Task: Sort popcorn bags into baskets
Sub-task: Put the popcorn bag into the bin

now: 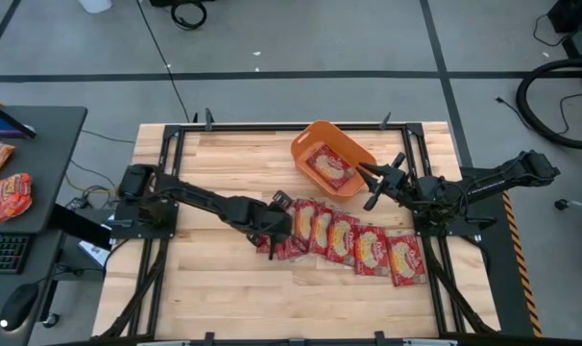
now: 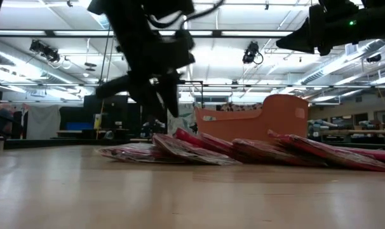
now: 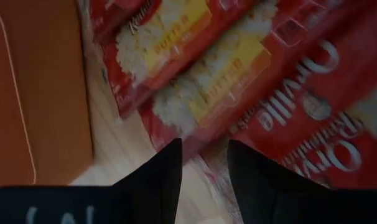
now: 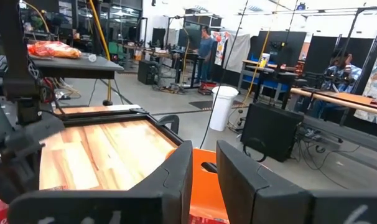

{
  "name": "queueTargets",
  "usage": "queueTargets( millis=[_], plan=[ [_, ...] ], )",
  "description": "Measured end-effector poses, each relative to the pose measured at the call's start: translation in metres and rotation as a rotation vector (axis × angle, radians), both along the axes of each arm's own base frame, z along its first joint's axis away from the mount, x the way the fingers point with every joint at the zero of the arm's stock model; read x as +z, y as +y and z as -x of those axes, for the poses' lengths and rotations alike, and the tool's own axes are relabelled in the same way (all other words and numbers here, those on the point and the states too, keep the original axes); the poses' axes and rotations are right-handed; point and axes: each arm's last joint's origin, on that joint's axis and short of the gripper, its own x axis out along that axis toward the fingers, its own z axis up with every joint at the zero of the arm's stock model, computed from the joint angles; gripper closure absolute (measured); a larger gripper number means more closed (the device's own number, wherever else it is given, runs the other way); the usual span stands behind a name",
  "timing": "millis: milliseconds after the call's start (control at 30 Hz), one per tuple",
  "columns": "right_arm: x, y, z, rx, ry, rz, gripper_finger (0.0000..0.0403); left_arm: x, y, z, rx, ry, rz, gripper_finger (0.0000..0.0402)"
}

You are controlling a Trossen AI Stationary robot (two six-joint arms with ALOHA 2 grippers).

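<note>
High view: a slanting row of overlapping glossy red popcorn bags with yellow-cream centres crosses the desk diagonally, leaving bare wood nearer its front edge. The left gripper hangs over the row's left end, jaws parted and empty. The right gripper, jaws parted and empty, hovers at the rim of the orange tub, which holds one bag.

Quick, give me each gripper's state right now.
Left gripper: open, empty, over the left end of the popcorn bags.
Right gripper: open, empty, at the orange tub.
</note>
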Motion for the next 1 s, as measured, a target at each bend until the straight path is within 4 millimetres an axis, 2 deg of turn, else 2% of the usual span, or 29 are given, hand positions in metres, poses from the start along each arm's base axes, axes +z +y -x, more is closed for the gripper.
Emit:
queueTargets(
  millis=[167, 433, 733, 1000],
  plan=[
    [0.000, 0.000, 0.000, 0.000, 0.000, 0.000, 0.0326, 0.000, -0.007, 0.018, -0.028, -0.015, 0.004, 0.0269],
    [-0.001, 0.000, -0.001, 0.016, 0.000, -0.006, 0.0326, -0.030, -0.027, 0.034, -0.181, -0.044, -0.021, 0.0269],
    [-0.001, -0.003, -0.001, 0.001, -0.011, -0.021, 0.0326, -0.035, -0.035, 0.030, -0.192, -0.110, -0.002, 0.0272],
    [-0.001, -0.003, -0.002, 0.015, -0.008, -0.019, 0.0326, -0.052, -0.031, 0.027, -0.183, -0.052, -0.019, 0.0302]
  ],
)
